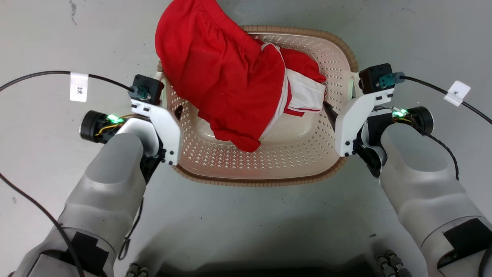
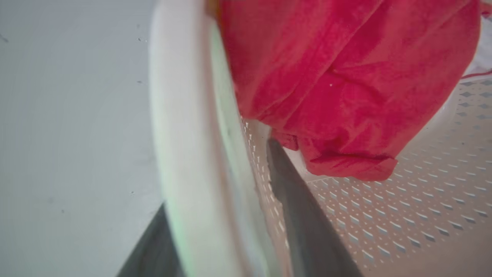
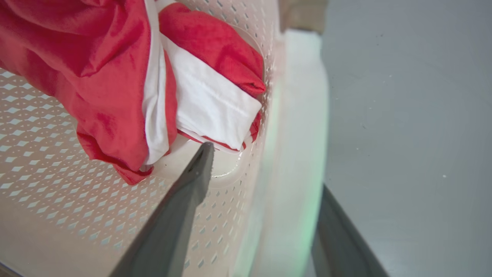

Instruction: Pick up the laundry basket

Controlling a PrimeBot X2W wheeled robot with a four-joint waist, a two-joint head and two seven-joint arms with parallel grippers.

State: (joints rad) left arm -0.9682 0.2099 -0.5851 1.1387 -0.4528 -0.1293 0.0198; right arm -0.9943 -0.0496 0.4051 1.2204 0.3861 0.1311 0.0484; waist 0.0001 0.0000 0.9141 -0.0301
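Since both arms sit low at its sides, I'd call this the grasp step. The laundry basket [image 1: 253,181] rests on the grey floor [image 1: 269,227], a red-and-white garment [image 1: 215,69] heaped inside. The left gripper [image 2: 219,173] straddles the left handle [image 2: 180,115] and the right gripper [image 3: 265,167] straddles the right handle [image 3: 300,115], each with one finger inside the wall. Can't tell if they're clamped. Next up, I'd guess: squeeze, then lift evenly.

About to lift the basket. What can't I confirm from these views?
Left wrist view: the left handle between the jaws of the left gripper is blurred; grip unclear.
Right wrist view: same for the right handle and right gripper.
Head view: brackets cover most of the jaws; the garment hides much of the basket floor and its far-left rim, and is cut off by the top edge.
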